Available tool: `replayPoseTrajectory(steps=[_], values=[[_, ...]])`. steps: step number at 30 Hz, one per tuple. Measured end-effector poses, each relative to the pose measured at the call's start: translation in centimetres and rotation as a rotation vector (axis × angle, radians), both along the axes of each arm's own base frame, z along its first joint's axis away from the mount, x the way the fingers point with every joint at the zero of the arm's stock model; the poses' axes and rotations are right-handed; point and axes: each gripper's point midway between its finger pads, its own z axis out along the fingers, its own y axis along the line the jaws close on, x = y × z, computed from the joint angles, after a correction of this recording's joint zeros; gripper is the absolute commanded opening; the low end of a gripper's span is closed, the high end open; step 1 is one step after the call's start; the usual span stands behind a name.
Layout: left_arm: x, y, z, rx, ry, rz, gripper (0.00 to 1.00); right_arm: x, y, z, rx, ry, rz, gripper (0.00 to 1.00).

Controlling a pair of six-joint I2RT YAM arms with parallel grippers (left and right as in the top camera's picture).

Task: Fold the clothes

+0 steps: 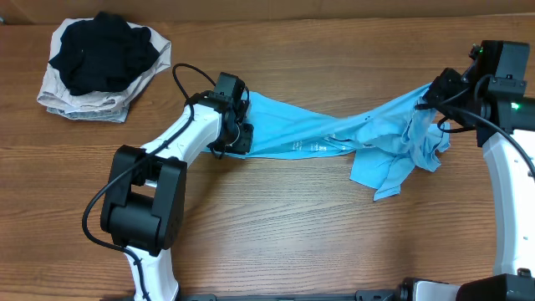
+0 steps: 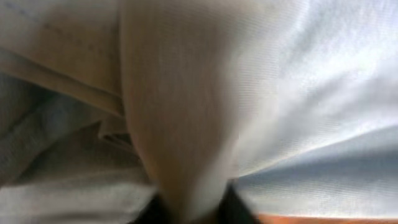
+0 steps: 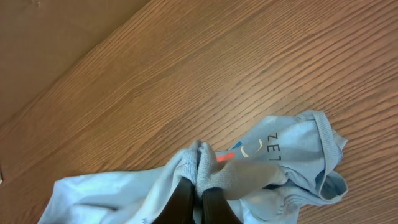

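Observation:
The light sky-blue T-shirt [image 1: 334,134] is stretched in a twisted band across the middle of the table, its loose part bunched and hanging at the right [image 1: 410,155]. My left gripper [image 1: 236,134] is closing on its left end; in the left wrist view the fabric [image 2: 261,93] fills the frame and wraps over the fingers. My right gripper [image 1: 430,96] is shut on its right end, raised above the table. In the right wrist view the dark fingers [image 3: 200,199] pinch a fold of the T-shirt [image 3: 273,162] with red and white lettering.
A black garment [image 1: 104,50] lies on a beige folded cloth [image 1: 75,100] at the far left corner. The wooden table [image 1: 292,234] runs across the whole view. Cables hang from both arms.

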Motion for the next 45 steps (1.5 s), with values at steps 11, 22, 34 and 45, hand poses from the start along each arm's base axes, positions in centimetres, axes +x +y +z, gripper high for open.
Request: replayPoseTrajectory(steps=[11, 22, 34, 45], values=[[1.9, 3.5, 9.2, 0.184, 0.011, 0.032, 0.04, -0.3, 0.1, -0.3, 0.002, 0.017, 0.000, 0.04], [4.4, 7.7, 19.2, 0.406, -0.172, 0.048, 0.04, -5.3, 0.7, -3.2, 0.038, 0.250, -0.003, 0.04], [0.1, 7.1, 16.9, 0.415, 0.022, -0.098, 0.04, -8.2, -1.1, -4.2, 0.050, 0.365, -0.053, 0.04], [-6.6, 5.6, 9.7, 0.311, 0.339, -0.160, 0.04, -8.3, -1.4, -4.2, 0.035, 0.366, -0.042, 0.04]])
